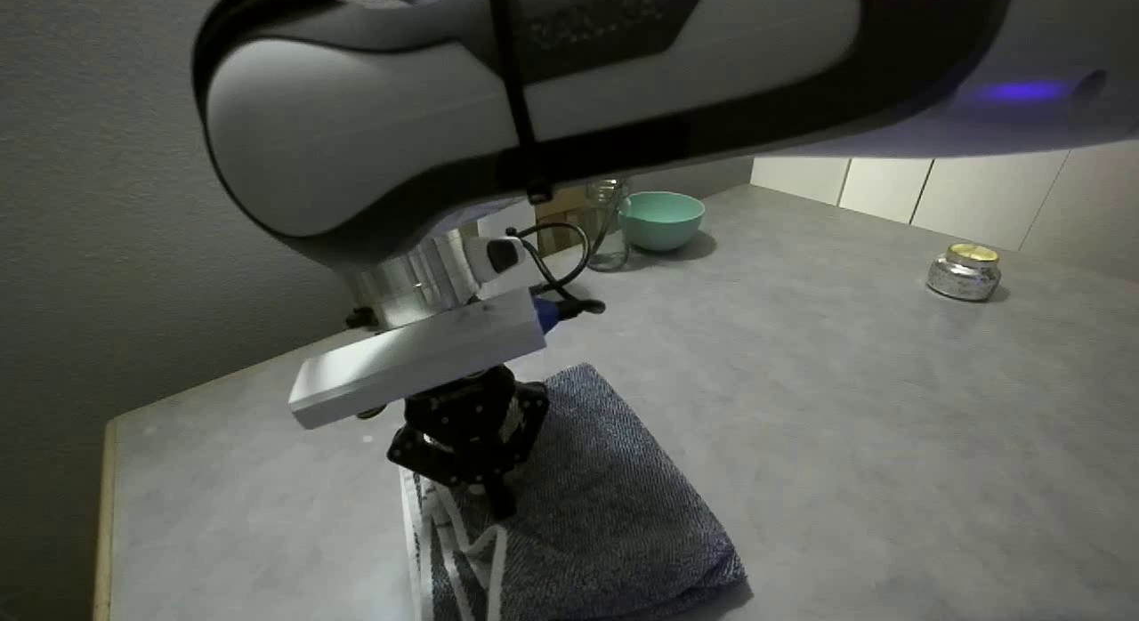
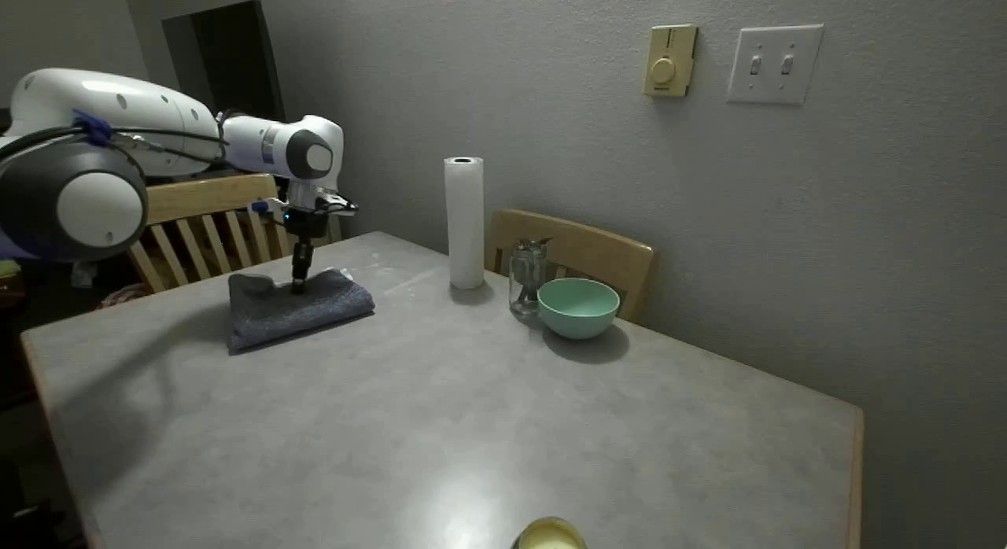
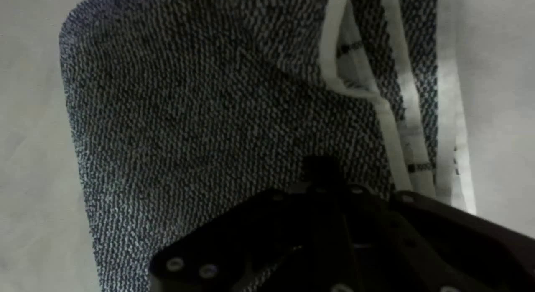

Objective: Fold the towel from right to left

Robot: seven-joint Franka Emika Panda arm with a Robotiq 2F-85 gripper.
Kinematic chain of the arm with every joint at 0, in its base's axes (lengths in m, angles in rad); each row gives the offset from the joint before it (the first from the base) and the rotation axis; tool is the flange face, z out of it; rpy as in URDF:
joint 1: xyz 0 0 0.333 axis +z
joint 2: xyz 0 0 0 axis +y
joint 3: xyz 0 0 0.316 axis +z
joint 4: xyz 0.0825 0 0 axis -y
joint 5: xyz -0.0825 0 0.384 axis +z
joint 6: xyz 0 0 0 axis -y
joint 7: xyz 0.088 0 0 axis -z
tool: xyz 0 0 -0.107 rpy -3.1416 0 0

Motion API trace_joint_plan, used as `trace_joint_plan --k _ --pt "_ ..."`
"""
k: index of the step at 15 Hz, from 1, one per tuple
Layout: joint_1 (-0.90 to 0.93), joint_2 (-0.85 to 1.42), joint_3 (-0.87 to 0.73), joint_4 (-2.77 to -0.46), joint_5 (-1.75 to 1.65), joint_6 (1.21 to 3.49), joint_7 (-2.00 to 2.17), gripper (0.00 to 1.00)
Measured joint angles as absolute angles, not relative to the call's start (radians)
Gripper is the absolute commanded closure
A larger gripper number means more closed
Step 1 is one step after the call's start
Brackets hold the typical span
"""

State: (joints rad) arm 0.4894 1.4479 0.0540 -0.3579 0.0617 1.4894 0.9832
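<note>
You're probably at the flattening step: claw (image 3: 322, 170) pinched closed, seemingly empty, at the folded towel (image 3: 200, 116). Next, smooth its ruck (image 3: 350, 91) towards wrist-view one o'clock.

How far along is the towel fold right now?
Looks done: the dark grey white-striped cloth towel is folded over, its upper white edging lying short of the striped lower edge.
In hand: the shut black jointed gripper appears to touch the towel's top, with no cloth visibly pinched.
Left, probably: straighten the kink in that edging, then lift clear.
</note>
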Motion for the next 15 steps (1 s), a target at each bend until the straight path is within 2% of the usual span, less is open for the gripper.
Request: trace_joint_plan --k 5,15 --pt "0.515 1.447 0.044 -0.360 0.026 1.478 1.049 1.00" --pt "0.530 1.447 -0.015 -0.370 -0.131 1.261 0.581 1.00"
